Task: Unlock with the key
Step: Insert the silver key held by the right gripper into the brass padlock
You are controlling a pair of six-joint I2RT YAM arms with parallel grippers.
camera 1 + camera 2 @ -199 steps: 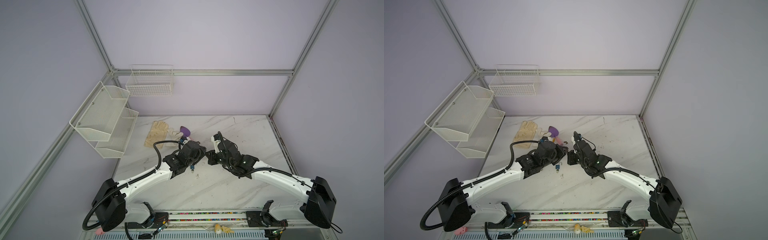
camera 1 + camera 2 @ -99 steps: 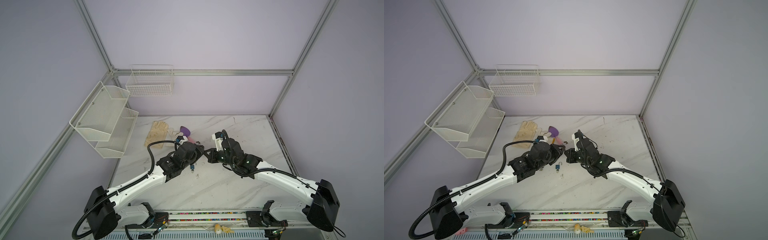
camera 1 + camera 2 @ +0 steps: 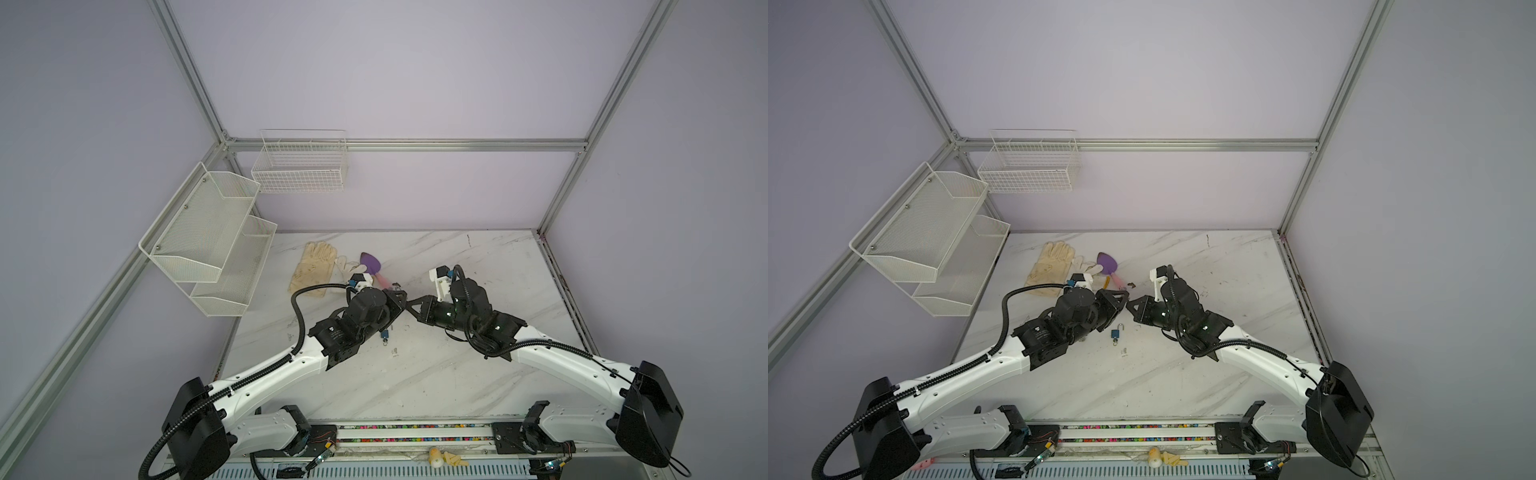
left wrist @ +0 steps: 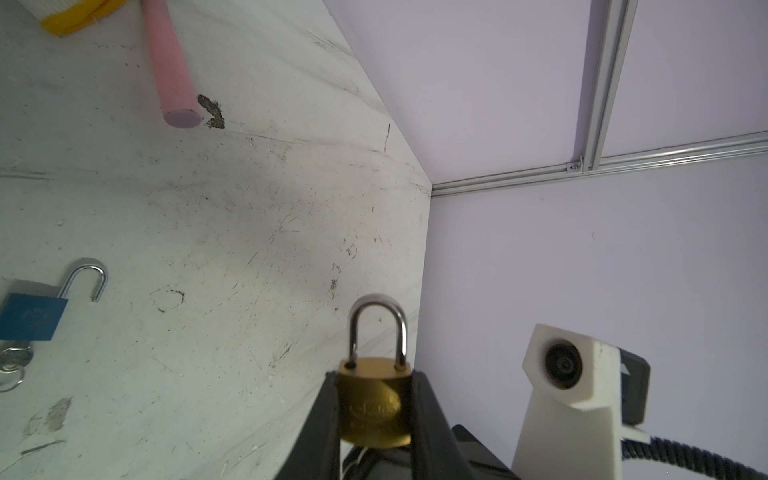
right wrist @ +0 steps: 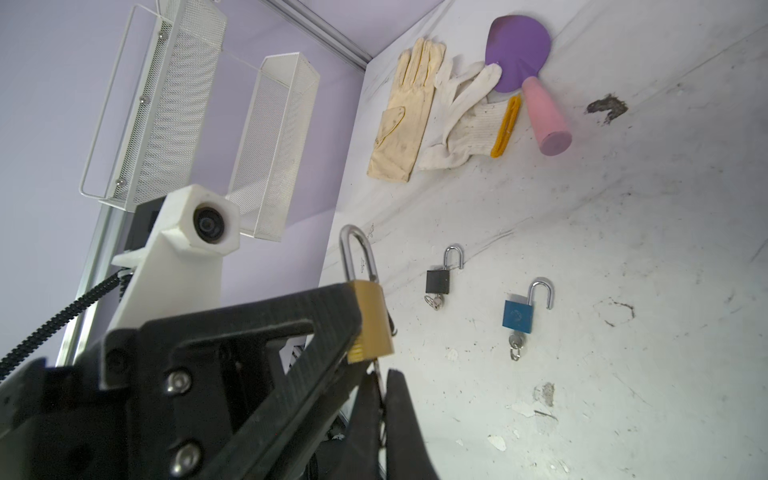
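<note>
marble tabletop; both arms meet above its middle. left fingers pinch the brass padlock by its sides, shackle closed, held off the tabletop. right fingers pressed together just under it. blue padlock & black padlock lie open on the tabletop, each w/ a key in.

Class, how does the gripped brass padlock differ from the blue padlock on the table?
The brass padlock has its shackle closed; the blue padlock has it swung open. The brass padlock is clamped in the left gripper; the blue padlock lies on the table, key inserted. Both have silver shackles.
</note>
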